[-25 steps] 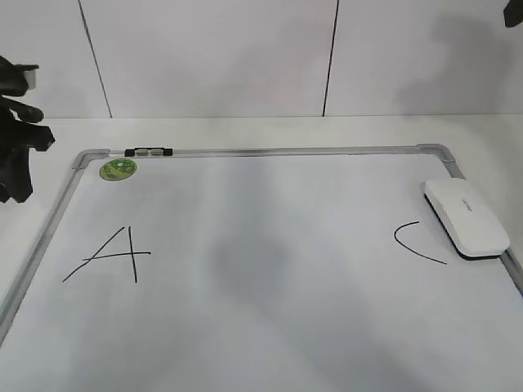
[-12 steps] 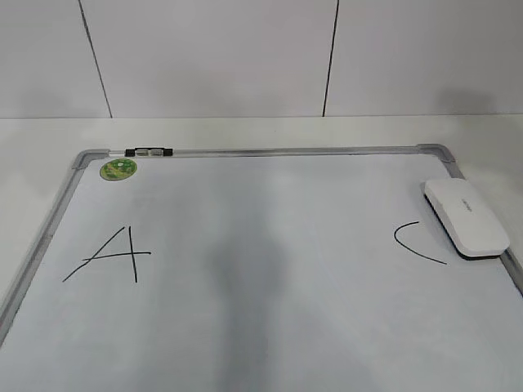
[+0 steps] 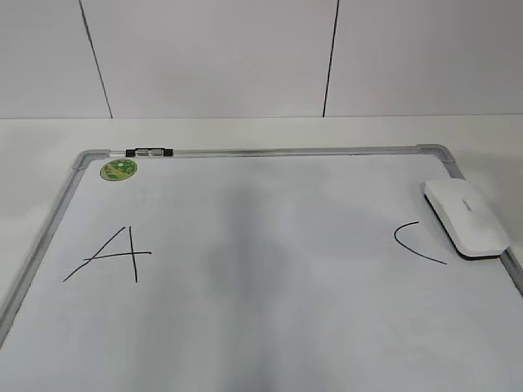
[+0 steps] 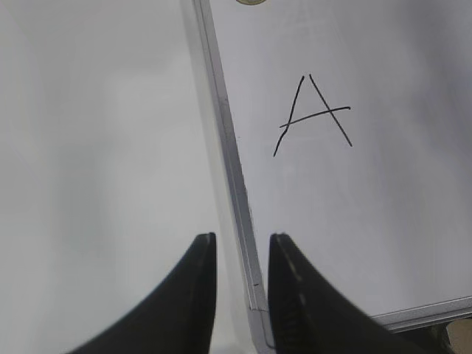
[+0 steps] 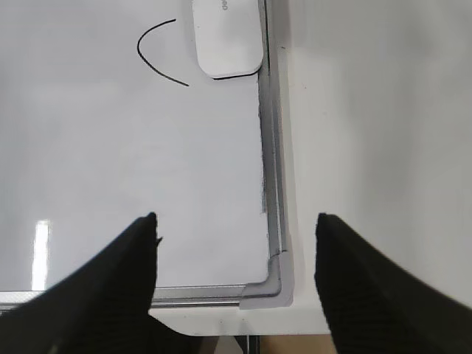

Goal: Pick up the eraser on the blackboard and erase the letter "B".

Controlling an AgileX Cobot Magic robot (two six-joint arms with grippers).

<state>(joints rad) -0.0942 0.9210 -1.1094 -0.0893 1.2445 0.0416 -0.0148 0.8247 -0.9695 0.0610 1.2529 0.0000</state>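
Note:
The white eraser (image 3: pixel 464 217) lies on the blackboard (image 3: pixel 270 153) at its right edge, beside a black "C" (image 3: pixel 415 243); it also shows at the top of the right wrist view (image 5: pixel 227 38). A black "A" (image 3: pixel 110 256) is at the left. No letter "B" shows; the board's middle is blank with a faint grey smudge. Neither gripper shows in the exterior view. My left gripper (image 4: pixel 242 240) is open a little and empty, high above the board's left frame. My right gripper (image 5: pixel 236 220) is wide open and empty, above the board's near right corner (image 5: pixel 276 280).
A small black-and-silver clip (image 3: pixel 148 151) sits on the top frame next to a round green sticker (image 3: pixel 118 169). White table surrounds the board; a tiled wall stands behind. The table's front edge (image 5: pixel 295 324) shows below the board's near corner.
The left arm, seen at the exterior view's left edge a second ago, and a dark part at the top right have left that view. The eraser and board have not moved.

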